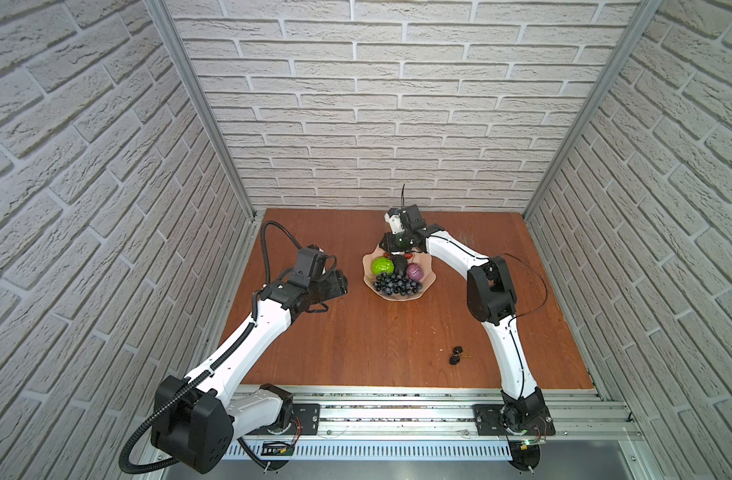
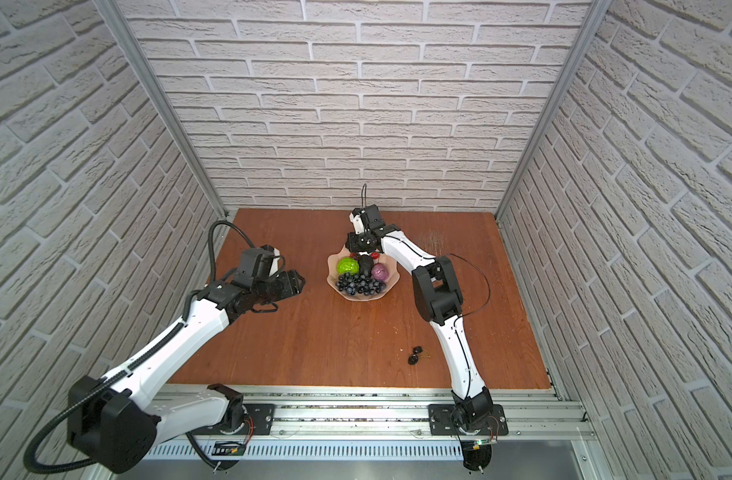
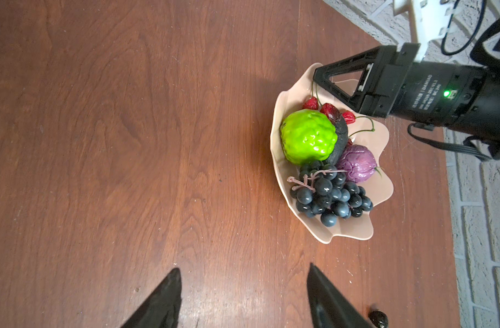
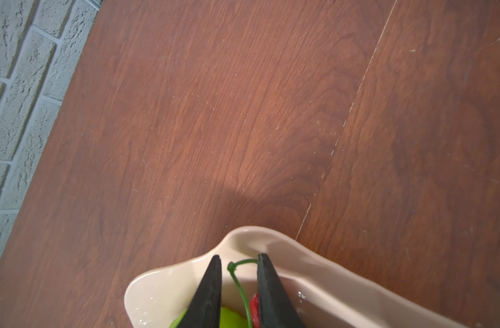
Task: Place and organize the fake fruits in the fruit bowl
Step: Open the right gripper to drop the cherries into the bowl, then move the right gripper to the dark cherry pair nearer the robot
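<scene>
My right jaws stand slightly parted over the far rim of the fruit bowl [image 4: 342, 279], a green stem [image 4: 241, 286] loose between them, its red cherry [image 4: 253, 308] inside. I should widen, lift straight, not snag it. My left jaws hang spread above the counter [image 3: 129, 142]. The dark cherries [image 1: 455, 356] wait outside. A motor label [image 3: 426, 92] reads "DAMIAO", "DC 24V".

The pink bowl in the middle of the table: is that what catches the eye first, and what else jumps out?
Yes: the pale pink bowl, toward the back of the table, holds a lime-green ball, a purple fruit and a dark grape bunch. The right gripper hangs over its far rim, jaws slightly apart around a green stem. Dark cherries lie alone near the table's front right.
</scene>
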{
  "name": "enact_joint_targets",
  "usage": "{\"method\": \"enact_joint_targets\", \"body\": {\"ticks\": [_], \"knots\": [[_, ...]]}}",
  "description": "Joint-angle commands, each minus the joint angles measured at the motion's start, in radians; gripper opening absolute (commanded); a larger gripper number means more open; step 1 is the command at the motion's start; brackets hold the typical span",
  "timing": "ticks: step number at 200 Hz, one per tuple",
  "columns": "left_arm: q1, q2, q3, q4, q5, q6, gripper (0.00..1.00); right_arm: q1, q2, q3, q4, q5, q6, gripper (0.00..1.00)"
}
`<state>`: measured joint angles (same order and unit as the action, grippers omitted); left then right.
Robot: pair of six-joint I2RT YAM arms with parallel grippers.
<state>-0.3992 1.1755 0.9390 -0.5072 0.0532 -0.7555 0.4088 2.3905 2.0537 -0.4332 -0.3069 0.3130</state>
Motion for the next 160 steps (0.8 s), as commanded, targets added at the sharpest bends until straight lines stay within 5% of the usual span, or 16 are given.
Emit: {"method": "enact_joint_targets", "body": {"ticks": [1,119,160], "knots": [[0.005,-0.015,0.0,0.003,0.001,-0.002,0.7,0.004,-0.047,-0.009,-0.005,-0.002,-0.024,0.29],[-0.023,-0.02,0.01,-0.013,0.017,-0.019,0.7,0.004,-0.404,-0.281,-0.017,0.062,-0.087,0.4],[-0.043,-0.004,-0.015,0.055,0.019,-0.026,0.7,0.004,-0.692,-0.547,-0.014,0.145,-0.078,0.41]]}}
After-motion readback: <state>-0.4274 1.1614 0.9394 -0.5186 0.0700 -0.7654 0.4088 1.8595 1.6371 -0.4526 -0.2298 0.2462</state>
